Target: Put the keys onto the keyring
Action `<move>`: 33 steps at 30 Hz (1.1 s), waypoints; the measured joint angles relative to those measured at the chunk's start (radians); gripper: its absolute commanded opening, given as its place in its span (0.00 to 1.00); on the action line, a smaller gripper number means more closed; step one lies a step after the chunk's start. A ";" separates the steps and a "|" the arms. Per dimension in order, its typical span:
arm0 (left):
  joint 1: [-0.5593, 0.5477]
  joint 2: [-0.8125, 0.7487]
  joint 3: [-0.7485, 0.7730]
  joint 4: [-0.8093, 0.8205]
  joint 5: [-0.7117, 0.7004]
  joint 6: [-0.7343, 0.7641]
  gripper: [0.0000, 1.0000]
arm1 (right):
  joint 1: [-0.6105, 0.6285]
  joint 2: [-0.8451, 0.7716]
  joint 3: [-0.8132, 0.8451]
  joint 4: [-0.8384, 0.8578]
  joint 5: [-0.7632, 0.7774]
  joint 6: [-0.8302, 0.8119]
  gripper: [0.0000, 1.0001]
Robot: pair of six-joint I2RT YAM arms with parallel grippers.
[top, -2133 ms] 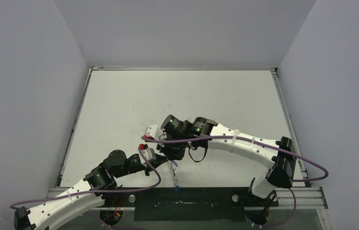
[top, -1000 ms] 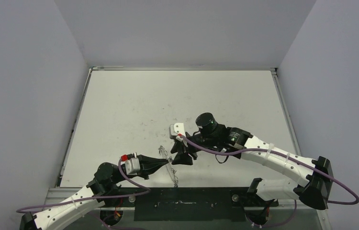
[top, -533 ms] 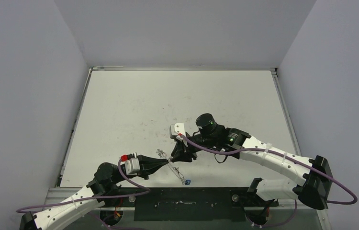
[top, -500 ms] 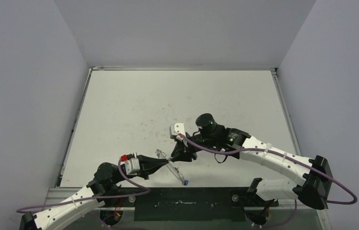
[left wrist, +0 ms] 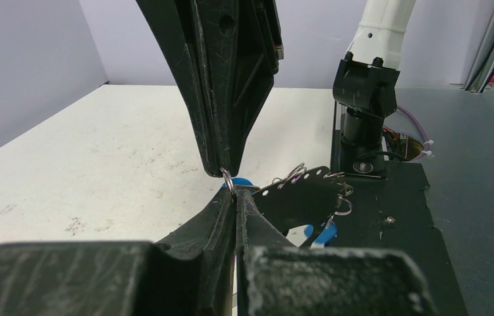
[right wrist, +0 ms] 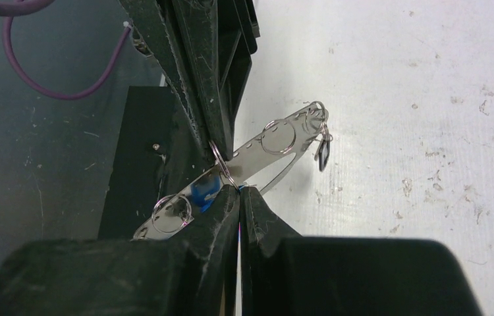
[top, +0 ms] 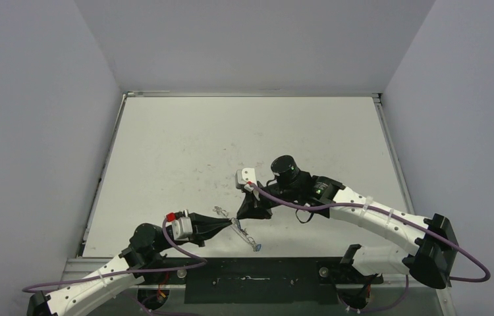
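Note:
The keyring (top: 247, 236) is a thin silver plate with small loops, held above the table's near edge. It shows as a dark shape in the left wrist view (left wrist: 297, 195) and as silver in the right wrist view (right wrist: 267, 146). My left gripper (top: 232, 224) is shut on one small loop (left wrist: 229, 178) of it. My right gripper (top: 240, 214) meets it tip to tip, shut, with a sliver of a blue key (right wrist: 203, 191) at its fingertips. Another blue key (left wrist: 323, 234) hangs from the low end (top: 258, 249). A black key (right wrist: 322, 151) hangs from the far end.
The black base plate (top: 257, 276) and the right arm's base post (left wrist: 366, 99) lie just beyond the keyring. The white table (top: 244, 145) stretches behind, with grey walls on three sides. Purple cables (top: 336, 205) run along both arms.
The arms rose a little and my left gripper took over the keyring. My right gripper has closed at my left fingertips. The keyring's hanging end with the blue key swung slightly.

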 measured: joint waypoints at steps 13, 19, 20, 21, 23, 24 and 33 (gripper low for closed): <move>0.000 0.007 0.000 -0.001 0.000 0.000 0.00 | -0.005 0.043 -0.013 -0.006 -0.011 -0.003 0.00; 0.000 0.010 0.000 0.000 0.000 0.000 0.00 | -0.005 0.055 -0.012 -0.010 -0.018 -0.003 0.00; 0.000 0.010 0.000 0.000 0.000 0.000 0.00 | -0.004 0.055 -0.011 -0.010 -0.018 -0.003 0.00; 0.000 0.010 0.000 0.000 0.000 0.000 0.00 | -0.004 0.055 -0.011 -0.011 -0.018 -0.003 0.00; 0.000 0.010 0.000 0.000 0.000 0.000 0.00 | -0.004 0.055 -0.011 -0.012 -0.018 -0.003 0.12; 0.000 0.010 0.000 0.000 0.000 0.000 0.00 | -0.004 0.055 -0.011 -0.012 -0.018 -0.003 0.21; 0.000 0.009 0.000 0.001 0.001 0.000 0.00 | -0.004 0.033 -0.010 -0.012 -0.005 -0.011 0.48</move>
